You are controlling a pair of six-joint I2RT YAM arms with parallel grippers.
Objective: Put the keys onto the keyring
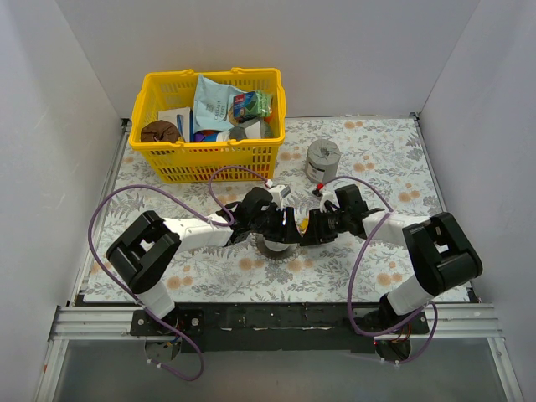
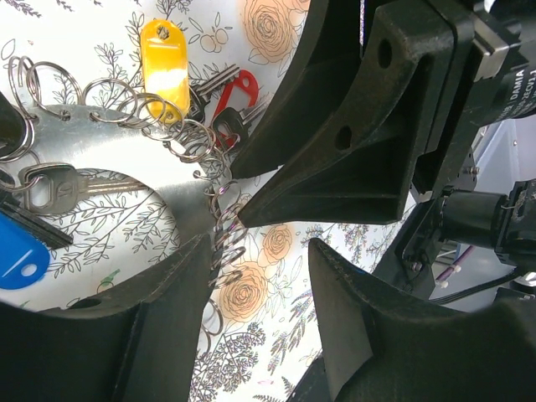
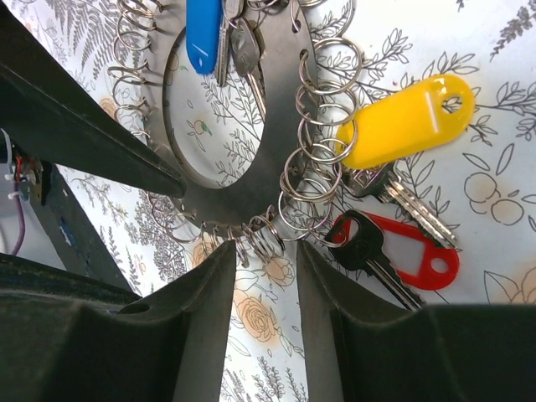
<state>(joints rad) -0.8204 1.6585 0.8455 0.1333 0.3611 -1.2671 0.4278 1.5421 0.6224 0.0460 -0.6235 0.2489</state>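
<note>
The keyring point(image 3: 251, 194) is a flat silver ring lying on the flowered cloth, its rim lined with small split rings point(image 3: 311, 180). A blue tag point(image 3: 203, 33) and a silver key point(image 3: 247, 52) lie over it. A yellow tag point(image 3: 402, 121), a black-headed key point(image 3: 362, 239) and a red tag point(image 3: 423, 255) lie beside it. My right gripper point(image 3: 266, 249) is open, its tips at the split rings on the rim. My left gripper point(image 2: 261, 247) is open on the keyring point(image 2: 126, 146), its left finger against the rim. In the top view both grippers point(image 1: 285, 228) point(image 1: 315, 228) meet over the ring point(image 1: 272, 249).
A yellow basket point(image 1: 167, 163) full of packets stands at the back left. A squat grey cylinder point(image 1: 322, 159) sits behind the right gripper. White walls close in the table on three sides. Purple cables loop off both arms.
</note>
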